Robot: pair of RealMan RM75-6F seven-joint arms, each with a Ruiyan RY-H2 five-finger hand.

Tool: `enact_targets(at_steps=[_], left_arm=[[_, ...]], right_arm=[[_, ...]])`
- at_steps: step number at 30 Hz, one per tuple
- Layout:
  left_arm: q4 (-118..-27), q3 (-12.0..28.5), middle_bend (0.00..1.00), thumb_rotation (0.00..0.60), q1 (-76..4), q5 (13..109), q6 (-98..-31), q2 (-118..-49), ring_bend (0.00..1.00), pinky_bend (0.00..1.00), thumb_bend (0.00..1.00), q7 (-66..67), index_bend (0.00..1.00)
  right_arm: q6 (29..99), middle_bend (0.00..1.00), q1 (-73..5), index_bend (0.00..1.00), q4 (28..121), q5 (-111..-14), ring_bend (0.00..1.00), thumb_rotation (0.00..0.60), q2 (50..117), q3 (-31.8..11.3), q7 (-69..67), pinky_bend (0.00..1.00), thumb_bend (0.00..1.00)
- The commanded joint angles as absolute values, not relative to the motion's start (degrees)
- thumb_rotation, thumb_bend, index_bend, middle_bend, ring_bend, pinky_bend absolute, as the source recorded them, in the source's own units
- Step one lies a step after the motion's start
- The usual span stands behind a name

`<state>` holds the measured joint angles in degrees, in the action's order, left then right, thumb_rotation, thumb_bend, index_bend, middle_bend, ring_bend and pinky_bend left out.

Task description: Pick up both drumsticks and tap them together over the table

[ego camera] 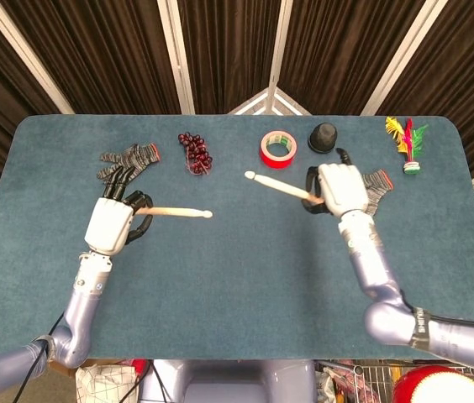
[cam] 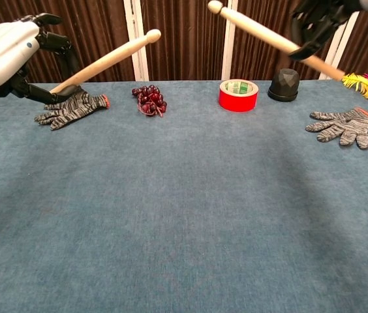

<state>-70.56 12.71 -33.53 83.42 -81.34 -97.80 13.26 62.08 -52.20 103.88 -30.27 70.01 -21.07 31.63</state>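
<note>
so both sticks are up off the counter (ego camera: 237, 277) right now. my left hand (ego camera: 109, 227) has its fingers (ego camera: 139, 228) curled round the butt of the left drumstick (ego camera: 178, 212), which points right toward the middle, and my right hand (ego camera: 340, 187) is wrapped round the right drumstick (ego camera: 277, 185) partway along, tip aimed left, butt poking out behind in the chest view. the two tips are near each other but still apart, over the far-middle of the counter. what worries me: both grips look pretty light, more of a pinch near one end than a proper fist, so when the sticks meet the knock could twist one in my fingers or pop it loose, and it'd drop onto the counter and roll. also the sticks sit at different angles, so i could just swing past and miss, or catch my own knuckles instead of the wood. going in too low might clip the red tape roll (ego camera: 276, 149) or the black cup (ego camera: 323, 137) just beyond the right stick. headcount: two drumsticks, two grey knit gloves (left glove (ego camera: 132, 157) far left, right glove (cam: 342, 126) mostly hidden under my right hand from above), one tape roll, one black cup, one bunch of dark red grapes (ego camera: 195, 152), one feathered shuttlecock (ego camera: 407, 138) at the far right.
</note>
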Motion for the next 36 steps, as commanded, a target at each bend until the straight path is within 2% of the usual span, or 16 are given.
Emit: enact_targets(at_steps=[1, 13, 23, 36], left_arm=[[-70.3, 12.6, 0.57, 0.600, -33.6, 83.8, -81.7, -98.2, 0.07, 0.00, 0.53, 13.0, 0.63], [-67.8, 12.0, 0.57, 0.600, -34.0, 84.7, -82.0, -101.5, 0.07, 0.00, 0.53, 11.0, 0.63], [-65.2, 13.1, 0.58, 0.600, -34.4, 84.2, -83.1, -106.4, 0.07, 0.00, 0.53, 6.8, 0.63], [-64.0, 14.3, 0.58, 0.600, -36.1, 84.0, -83.4, -111.6, 0.07, 0.00, 0.53, 8.3, 0.63]], right_arm=[[63.7, 0.65, -53.3, 0.75, 104.5, -29.4, 0.45, 0.600, 71.8, -20.5, 33.0, 0.01, 0.34], [67.5, 0.65, -56.2, 0.75, 106.7, -27.7, 0.47, 0.600, 76.7, -21.0, 34.7, 0.01, 0.34], [69.6, 0.65, -57.4, 0.75, 108.2, -27.0, 0.47, 0.600, 77.4, -21.7, 35.8, 0.01, 0.34], [71.5, 0.65, -58.7, 0.76, 110.9, -26.8, 0.47, 0.600, 77.9, -22.0, 37.3, 0.01, 0.34]])
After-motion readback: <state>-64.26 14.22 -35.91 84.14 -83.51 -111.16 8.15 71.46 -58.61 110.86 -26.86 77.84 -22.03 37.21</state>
